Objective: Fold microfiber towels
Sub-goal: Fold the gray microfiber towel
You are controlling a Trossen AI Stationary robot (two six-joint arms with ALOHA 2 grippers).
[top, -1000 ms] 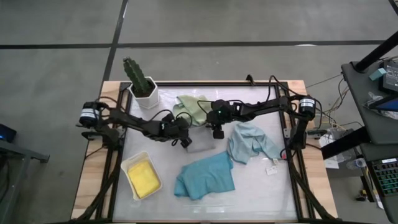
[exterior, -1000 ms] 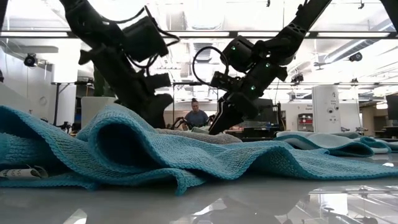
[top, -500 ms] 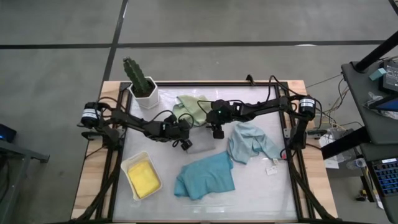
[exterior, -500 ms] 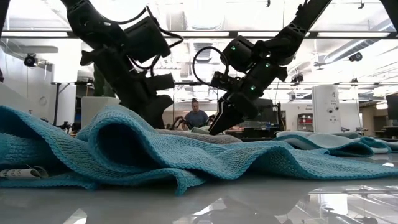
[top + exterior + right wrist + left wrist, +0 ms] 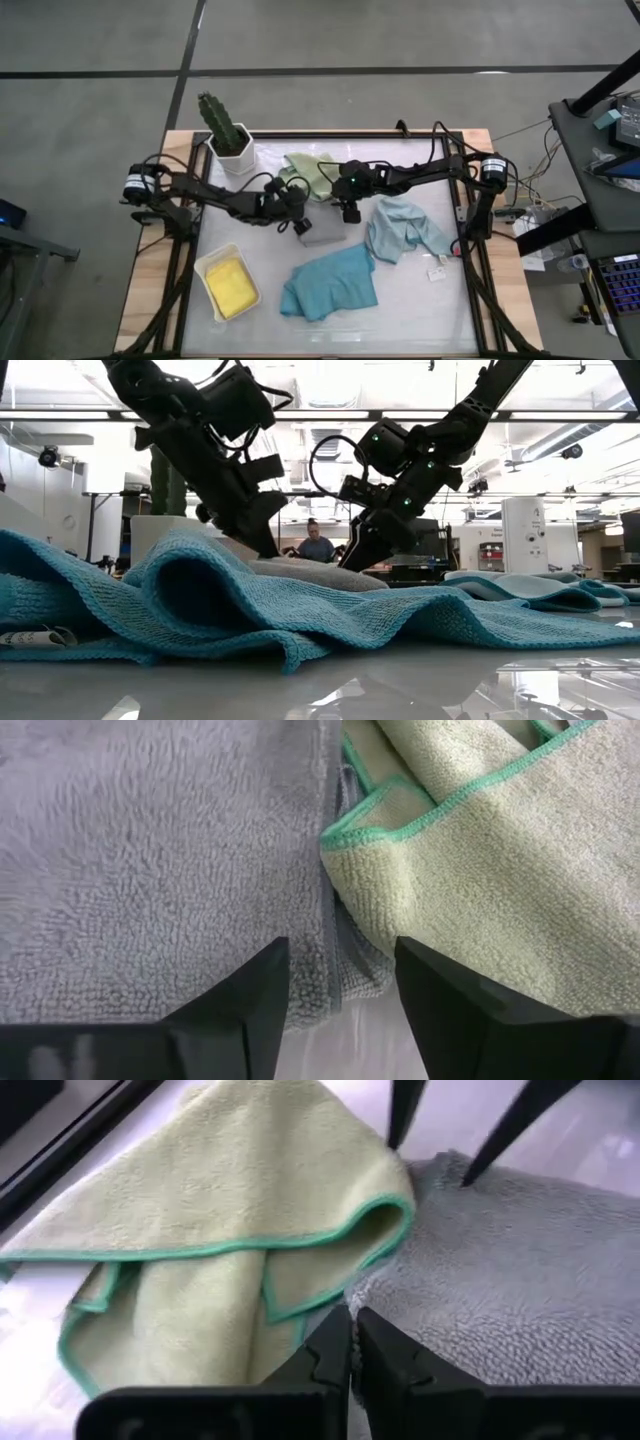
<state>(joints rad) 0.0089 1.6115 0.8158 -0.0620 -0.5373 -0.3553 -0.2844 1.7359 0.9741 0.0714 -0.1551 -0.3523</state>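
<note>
Table (image 5: pixel 420 315): five towels, one tray (image 5: pixel 212 268); left gripper (image 5: pixel 350 1342) pressed together, right gripper (image 5: pixel 335 982) spread.

A folded towel (image 5: pixel 322 233) lies mid-table (image 5: pixel 420 320), touching a crumpled towel (image 5: pixel 308 175) on its far side. A potted cactus (image 5: pixel 226 133) stands far left. A tray (image 5: pixel 222 266) near left holds another towel (image 5: pixel 231 285). Two more towels lie to the right: one (image 5: pixel 330 283) near, one (image 5: pixel 402 228) farther right.
</note>
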